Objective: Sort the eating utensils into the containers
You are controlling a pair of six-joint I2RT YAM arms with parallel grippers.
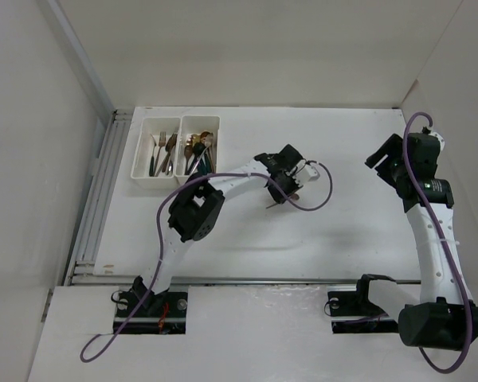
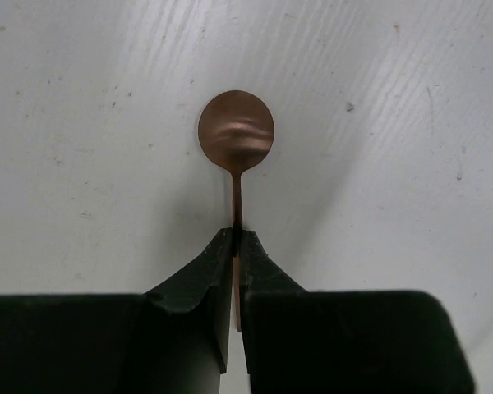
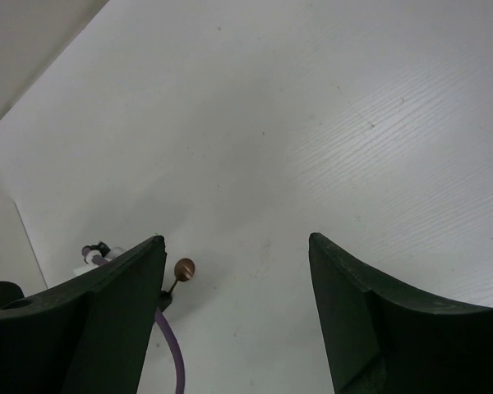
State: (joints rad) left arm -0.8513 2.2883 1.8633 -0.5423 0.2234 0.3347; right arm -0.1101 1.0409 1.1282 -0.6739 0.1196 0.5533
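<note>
Copper in colour, a spoon (image 2: pixel 237 130) sits pinched by its thin handle between the left fingers (image 2: pixel 201 275), which are pressed together on it with no gap to either side. In the left wrist view the handle comes out from between the fingertips and runs straight away from them, so the long axis of the spoon lines up with the fingers. The round bowl is at the far end and shows its full face to that camera. A short length of handle also shows lower down in the slit between the two fingers.

The spoon is out over the middle of the white surface (image 1: pixel 342 231), well apart from the containers (image 1: pixel 178 119), which stand at the far left. From these views it is hard to say whether the bowl rests on the surface or hangs just above it. In the right wrist view the same bowl (image 3: pixel 184 267) appears small beside a purple cable (image 3: pixel 172 353), with the handle slanting down and left from it.

The two white trays are joined side by side. The left one holds dark and copper-brown utensils, a fork among them, lying along its length, and the right one holds a mixed bundle of copper and dark pieces (image 1: pixel 197 151).

The right fingers (image 3: pixel 115 320) are spread wide with only bare surface between them, and they are raised at the right side, well apart from the spoon.
</note>
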